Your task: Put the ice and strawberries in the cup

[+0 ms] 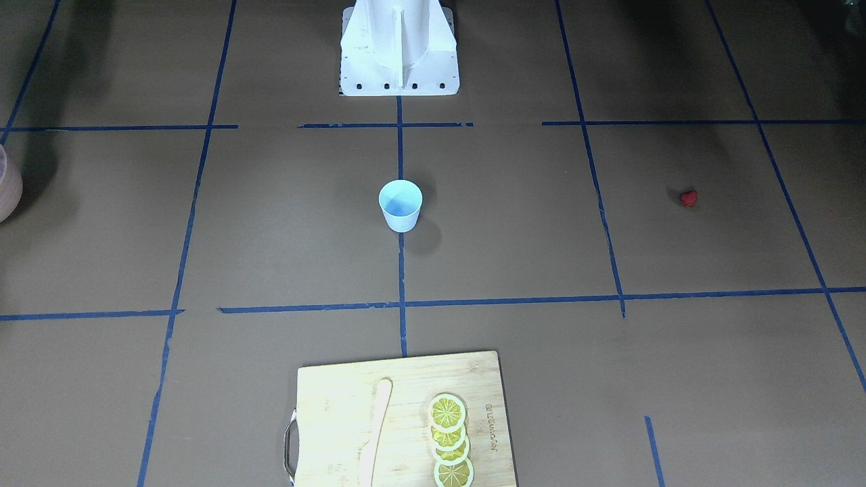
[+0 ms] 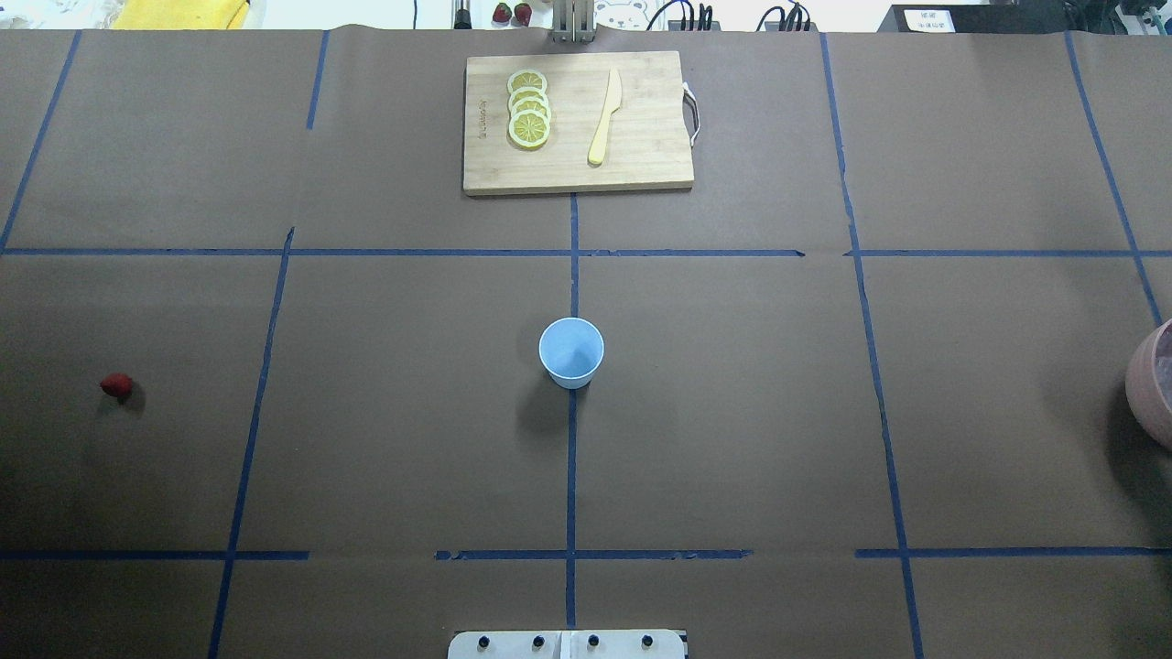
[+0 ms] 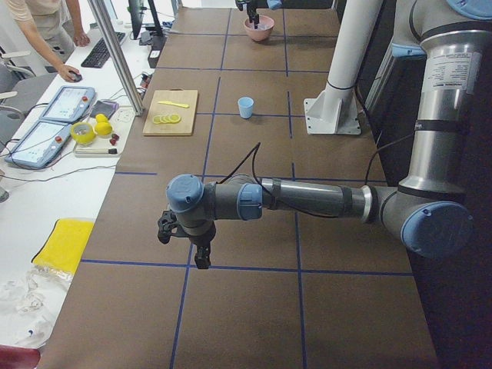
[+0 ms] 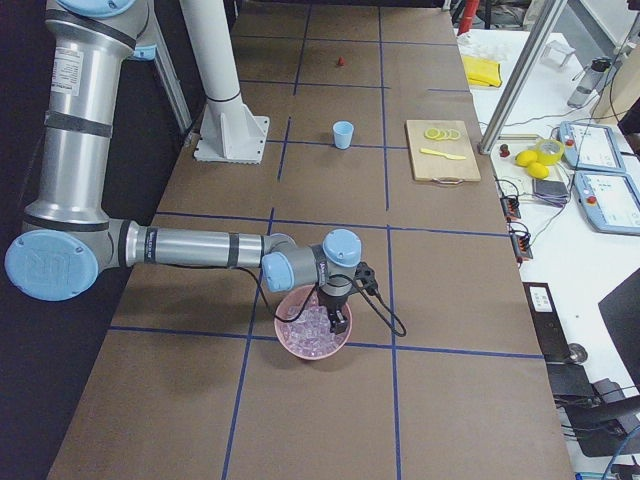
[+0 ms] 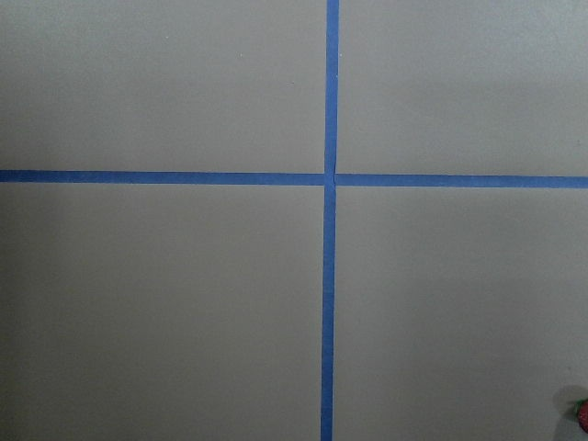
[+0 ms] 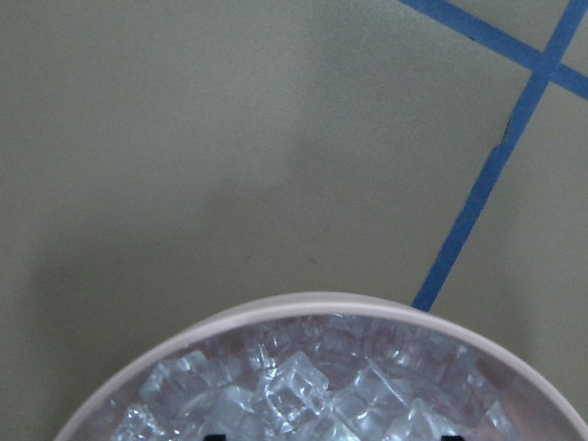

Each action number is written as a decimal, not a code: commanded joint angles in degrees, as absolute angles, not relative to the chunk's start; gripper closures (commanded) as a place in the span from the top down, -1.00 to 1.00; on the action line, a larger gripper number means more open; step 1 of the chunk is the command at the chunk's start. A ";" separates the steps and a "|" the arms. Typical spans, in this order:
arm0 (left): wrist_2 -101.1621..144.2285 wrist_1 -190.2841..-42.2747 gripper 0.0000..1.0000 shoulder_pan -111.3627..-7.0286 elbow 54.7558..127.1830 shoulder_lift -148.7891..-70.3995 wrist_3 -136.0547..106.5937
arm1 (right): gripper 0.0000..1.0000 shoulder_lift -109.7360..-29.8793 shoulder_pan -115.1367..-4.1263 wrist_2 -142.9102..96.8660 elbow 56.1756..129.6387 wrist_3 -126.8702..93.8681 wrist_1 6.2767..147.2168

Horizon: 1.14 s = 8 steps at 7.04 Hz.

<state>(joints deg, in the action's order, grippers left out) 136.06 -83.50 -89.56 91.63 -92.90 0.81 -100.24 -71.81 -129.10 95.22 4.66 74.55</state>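
Positioning right gripper [image 4: 338, 320] over pink bowl [image 4: 300, 350] of ice [image 6: 294, 386], well to the right of the cup [image 2: 571, 352], likely to line up on a cube. Parking left gripper [image 3: 201, 257] above bare table near the strawberry [image 2: 116, 385], well to the cup's left, probably awaiting its turn. Cannot tell finger spread on either. Noting cup upright and looking empty.

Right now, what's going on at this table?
The right gripper is right over the bowl of ice at the right end of the table; I cannot tell whether it holds a cube. The left gripper hangs above bare table close to the strawberry, which lies untouched on the left side. The cup stands upright in the middle and looks empty, so nothing is in it yet.
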 commanded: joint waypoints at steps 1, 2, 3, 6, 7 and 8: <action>136.05 -83.50 1.00 -89.56 91.67 -92.90 0.79 | 0.58 -99.14 -71.81 -129.11 94.31 4.75 74.62; 136.05 -83.50 1.00 -89.56 91.67 -92.90 0.79 | 0.58 -99.14 -71.81 -129.11 94.39 4.75 74.62; 136.05 -83.41 1.00 -89.56 91.67 -92.90 0.79 | 0.58 -99.31 -71.89 -129.11 94.39 4.92 74.62; 136.05 -83.50 1.00 -89.56 91.67 -92.90 0.79 | 0.58 -100.20 -72.07 -129.46 95.80 5.10 74.62; 136.05 -83.41 1.00 -89.56 92.02 -92.90 0.79 | 0.58 -100.28 -72.16 -129.55 95.89 5.10 74.62; 136.05 -83.41 1.00 -89.56 92.02 -92.90 0.79 | 0.50 -100.28 -72.07 -129.38 95.89 5.01 74.62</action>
